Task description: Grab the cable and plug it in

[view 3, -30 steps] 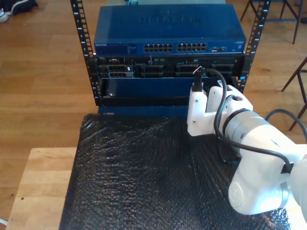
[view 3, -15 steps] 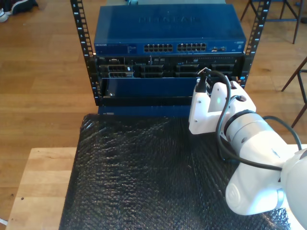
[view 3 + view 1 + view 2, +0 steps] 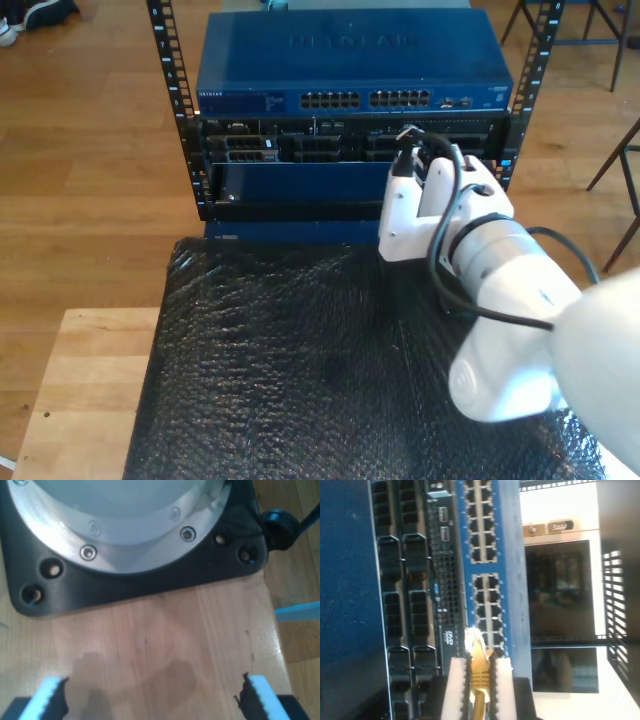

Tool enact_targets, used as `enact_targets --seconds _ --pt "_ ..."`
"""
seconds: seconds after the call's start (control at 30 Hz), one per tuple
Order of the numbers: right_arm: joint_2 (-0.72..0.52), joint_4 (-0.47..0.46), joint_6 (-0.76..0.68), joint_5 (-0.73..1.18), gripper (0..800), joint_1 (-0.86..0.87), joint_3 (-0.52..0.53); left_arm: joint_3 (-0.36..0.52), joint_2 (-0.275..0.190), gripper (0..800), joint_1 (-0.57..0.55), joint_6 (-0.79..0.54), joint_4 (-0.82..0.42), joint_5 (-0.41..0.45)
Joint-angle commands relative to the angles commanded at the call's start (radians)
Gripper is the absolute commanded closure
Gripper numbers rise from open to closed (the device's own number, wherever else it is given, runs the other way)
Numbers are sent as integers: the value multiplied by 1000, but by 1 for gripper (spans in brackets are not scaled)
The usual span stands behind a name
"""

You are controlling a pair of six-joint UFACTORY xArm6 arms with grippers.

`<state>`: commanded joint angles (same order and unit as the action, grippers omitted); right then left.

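1. Against the earlier exterior pictures, the second arm point(image 3: 500, 300) now sits further toward the exterior view's left and higher in the picture, and its wrist has closed in on the rack point(image 3: 350, 150). Its big white joint fills more of the lower right corner of the exterior view.
2. My second gripper point(image 3: 480, 672) is clamped on the cable point(image 3: 480, 672): both pale pads point(image 3: 456, 685) press the yellow boot from either side, with no gap showing.
3. The cable's long axis runs straight out along the gripper, and its clear plug point(image 3: 474, 641) points at the switch point(image 3: 492, 580). The tip sits just before the port rows near the switch's lower edge, beside the server point(image 3: 415, 605) beneath it. Whether the plug touches a port I cannot tell.
4. In the exterior view the plug point(image 3: 405, 133) is a small pale speck level with the server front, just below the switch point(image 3: 350, 70); the yellow length is hidden behind the wrist.
5. My first gripper point(image 3: 152, 697) hangs wide open over a bare wooden tabletop point(image 3: 165, 630), holding nothing. Only its two pad tips show, cut off by the picture's edge.
6. Beyond it stands a black base plate point(image 3: 150, 585) carrying a metal flange point(image 3: 125, 520), both cropped.
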<state>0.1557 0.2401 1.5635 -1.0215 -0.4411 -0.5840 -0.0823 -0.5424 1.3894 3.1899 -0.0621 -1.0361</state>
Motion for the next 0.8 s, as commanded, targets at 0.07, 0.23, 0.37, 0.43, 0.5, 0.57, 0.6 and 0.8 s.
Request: enact_targets --seconds 0.07,0.23,0.37,0.43,0.5,0.57,0.6,0.8 --pt "34 2 2 -48 800 2 -21 0 0 0 0 0 0 0" --pt "84 5 2 -94 800 12 -83 0 0 0 0 0 0 -2" --pt "120 8 6 -158 800 21 -114 0 0 0 0 0 0 -2" --pt "150 28 6 -186 800 26 -132 0 0 0 0 0 0 0" --pt "164 64 6 -199 800 26 -137 0 2 0 0 0 0 -2" --pt "170 86 6 -210 800 25 -137 0 2 0 0 0 0 -2" --pt "175 89 6 -219 800 25 -135 0 0 0 0 0 0 -2" --pt "209 181 23 -281 800 20 -146 0 0 0 0 0 0 0"
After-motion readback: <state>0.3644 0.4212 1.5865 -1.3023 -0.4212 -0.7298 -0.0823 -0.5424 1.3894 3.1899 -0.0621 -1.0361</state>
